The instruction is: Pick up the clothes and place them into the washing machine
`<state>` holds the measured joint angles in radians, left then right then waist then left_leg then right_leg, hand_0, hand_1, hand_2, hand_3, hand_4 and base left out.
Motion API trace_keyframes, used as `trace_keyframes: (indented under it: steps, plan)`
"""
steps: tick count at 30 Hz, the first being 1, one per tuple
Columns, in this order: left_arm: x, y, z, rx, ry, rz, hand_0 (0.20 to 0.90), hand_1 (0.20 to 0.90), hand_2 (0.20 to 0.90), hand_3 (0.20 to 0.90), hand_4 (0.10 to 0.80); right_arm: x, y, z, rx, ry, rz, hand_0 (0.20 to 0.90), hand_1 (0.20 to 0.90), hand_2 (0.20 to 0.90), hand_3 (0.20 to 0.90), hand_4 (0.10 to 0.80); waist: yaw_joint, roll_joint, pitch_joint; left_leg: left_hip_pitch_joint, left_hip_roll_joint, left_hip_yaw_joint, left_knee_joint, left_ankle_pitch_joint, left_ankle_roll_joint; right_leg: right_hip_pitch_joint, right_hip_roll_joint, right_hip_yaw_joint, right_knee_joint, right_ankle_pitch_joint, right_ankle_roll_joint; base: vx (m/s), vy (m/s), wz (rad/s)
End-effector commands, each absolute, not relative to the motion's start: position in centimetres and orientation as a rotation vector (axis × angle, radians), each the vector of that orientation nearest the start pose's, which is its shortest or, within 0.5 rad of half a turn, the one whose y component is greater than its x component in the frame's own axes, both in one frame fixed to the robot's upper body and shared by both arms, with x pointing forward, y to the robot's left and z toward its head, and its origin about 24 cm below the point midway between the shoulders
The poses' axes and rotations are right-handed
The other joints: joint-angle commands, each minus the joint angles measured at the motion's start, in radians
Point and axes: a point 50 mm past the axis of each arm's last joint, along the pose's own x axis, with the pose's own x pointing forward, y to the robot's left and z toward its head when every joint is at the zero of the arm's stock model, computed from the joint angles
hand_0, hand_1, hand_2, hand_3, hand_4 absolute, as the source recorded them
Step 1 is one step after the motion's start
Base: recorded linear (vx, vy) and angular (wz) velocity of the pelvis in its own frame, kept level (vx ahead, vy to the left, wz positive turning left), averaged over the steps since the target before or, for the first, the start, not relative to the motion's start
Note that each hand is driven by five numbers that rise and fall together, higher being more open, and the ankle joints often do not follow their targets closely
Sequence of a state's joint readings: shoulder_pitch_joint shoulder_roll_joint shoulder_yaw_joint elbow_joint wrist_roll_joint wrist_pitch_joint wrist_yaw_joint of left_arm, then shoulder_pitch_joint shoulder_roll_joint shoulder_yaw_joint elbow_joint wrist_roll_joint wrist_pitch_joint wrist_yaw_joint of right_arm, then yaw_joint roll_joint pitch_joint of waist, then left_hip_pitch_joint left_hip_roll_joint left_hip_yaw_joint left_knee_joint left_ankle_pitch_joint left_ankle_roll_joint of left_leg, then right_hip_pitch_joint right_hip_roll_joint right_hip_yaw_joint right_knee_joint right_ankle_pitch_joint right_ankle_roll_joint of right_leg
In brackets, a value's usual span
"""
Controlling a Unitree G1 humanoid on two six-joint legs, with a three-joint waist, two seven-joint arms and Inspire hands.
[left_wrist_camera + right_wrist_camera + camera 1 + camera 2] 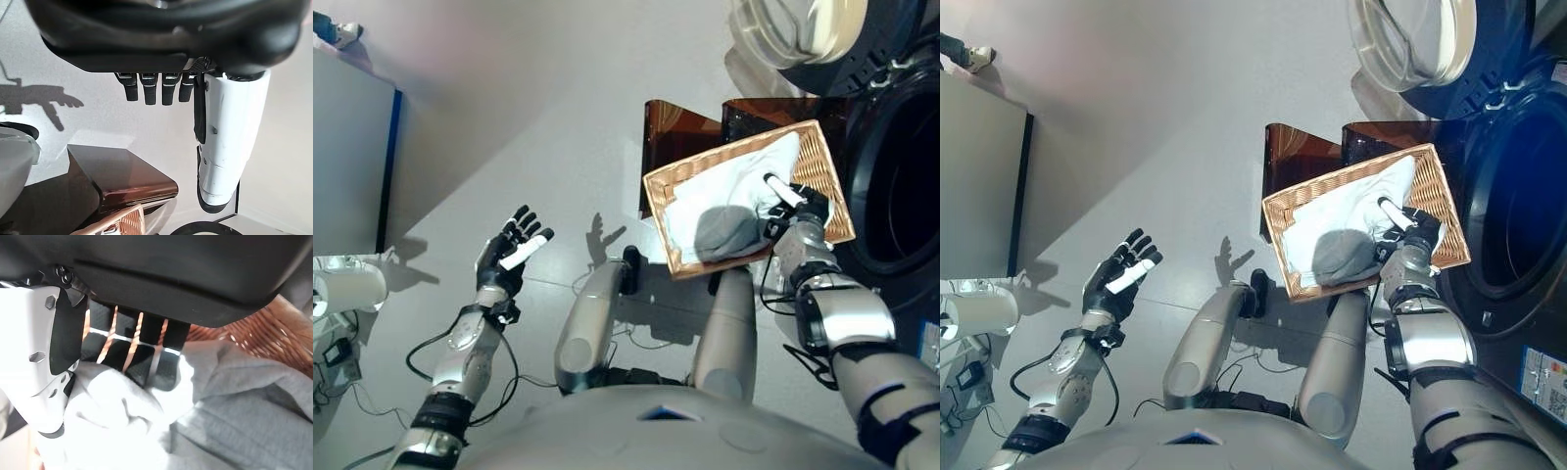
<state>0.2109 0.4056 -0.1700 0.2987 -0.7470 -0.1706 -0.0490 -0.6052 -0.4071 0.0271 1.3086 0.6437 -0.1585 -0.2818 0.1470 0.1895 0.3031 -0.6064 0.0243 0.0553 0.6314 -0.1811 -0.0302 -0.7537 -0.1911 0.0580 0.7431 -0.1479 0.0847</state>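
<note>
Nothing loaded yet: white garment [729, 186] sits in the wicker basket [827, 176] beside the washing machine [901, 166], right hand [798, 211] probably curled into the white cloth, left hand [509, 255] spread and empty.

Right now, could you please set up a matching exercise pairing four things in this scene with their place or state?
Things:
1. white garment
2. wicker basket
3. left hand
4. washing machine door

Places or states:
a. swung open, above the dark drum opening
b. raised over bare floor, fingers spread, holding nothing
c. bunched in the basket, beside the right hand
d. resting on brown stands, holding the clothes

Pairs: 1-c, 2-d, 3-b, 4-a
</note>
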Motion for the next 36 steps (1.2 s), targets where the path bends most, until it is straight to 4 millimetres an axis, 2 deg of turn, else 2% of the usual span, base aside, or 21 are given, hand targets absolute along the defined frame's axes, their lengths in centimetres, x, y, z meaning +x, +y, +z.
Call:
trace_keyframes:
  steps: [1,2,4,7,16,26,33,36]
  plan:
    - [19.0,25.9,-2.2,-0.246,0.218,0.161,0.900,0.900,0.900,0.900,0.800,30.9,-29.2,-0.4,0.301,0.300,-0.697,0.200,0.200,0.200,0.200,0.300,-0.001,-0.004,-0.043,0.031,-0.033,0.064,-0.136,0.055,0.045,0.066,0.000,-0.001,-0.089,0.026,-0.017,0.048,0.002,-0.17]
    - [18.8,25.7,-2.7,-0.267,0.231,0.172,0.900,0.900,0.900,0.900,0.800,30.2,-29.5,-0.9,0.392,0.269,-0.720,0.200,0.200,0.200,0.200,0.300,-0.010,-0.005,-0.049,0.061,-0.034,0.062,-0.176,0.069,0.041,0.096,-0.001,-0.005,-0.130,0.039,-0.011,0.049,0.002,-0.16]
    - [18.8,25.5,-2.8,-0.281,0.231,0.171,0.900,0.900,0.900,0.900,0.800,30.0,-29.6,-0.8,0.426,0.243,-0.724,0.200,0.200,0.200,0.200,0.300,-0.015,-0.004,-0.052,0.079,-0.035,0.061,-0.198,0.076,0.039,0.112,0.000,-0.007,-0.151,0.045,-0.008,0.044,0.002,-0.07]
    - [18.6,24.8,-3.2,-0.319,0.235,0.171,0.900,0.900,0.900,0.900,0.800,28.6,-30.3,-1.5,0.514,0.192,-0.766,0.200,0.200,0.200,0.200,0.300,-0.032,-0.006,-0.055,0.143,-0.037,0.055,-0.274,0.101,0.034,0.181,-0.003,-0.018,-0.231,0.065,0.003,0.064,-0.013,-0.09]
    - [18.4,23.9,-3.9,-0.358,0.250,0.166,0.900,0.900,0.900,0.900,0.800,26.8,-31.0,-2.4,0.629,0.138,-0.806,0.200,0.200,0.200,0.200,0.300,-0.055,-0.015,-0.067,0.250,-0.039,0.037,-0.395,0.145,0.020,0.291,-0.010,-0.045,-0.346,0.096,0.018,0.056,-0.025,0.01]
    - [18.4,23.3,-4.8,-0.403,0.278,0.192,0.900,0.900,0.900,0.900,0.800,25.8,-30.4,-3.4,0.879,0.047,-0.859,0.200,0.200,0.200,0.200,0.300,-0.068,-0.040,-0.087,0.322,-0.027,0.026,-0.471,0.172,0.010,0.361,-0.004,-0.067,-0.403,0.110,0.022,0.039,-0.022,0.01]
    - [18.0,23.2,-5.5,-0.443,0.296,0.243,0.900,0.900,0.900,0.900,0.800,25.5,-29.3,-3.0,1.164,-0.175,-0.874,0.200,0.200,0.200,0.200,0.300,-0.086,-0.057,-0.102,0.398,-0.015,0.020,-0.518,0.177,0.003,0.432,-0.001,-0.085,-0.437,0.100,0.027,0.065,-0.013,0.01]
    - [17.8,23.1,-5.8,-0.442,0.302,0.259,0.900,0.900,0.900,0.900,0.800,24.7,-29.4,-3.2,1.222,-0.256,-0.958,0.200,0.200,0.200,0.200,0.300,-0.093,-0.058,-0.108,0.428,-0.014,0.016,-0.537,0.178,0.002,0.456,-0.001,-0.090,-0.451,0.097,0.029,0.065,-0.005,-0.01]
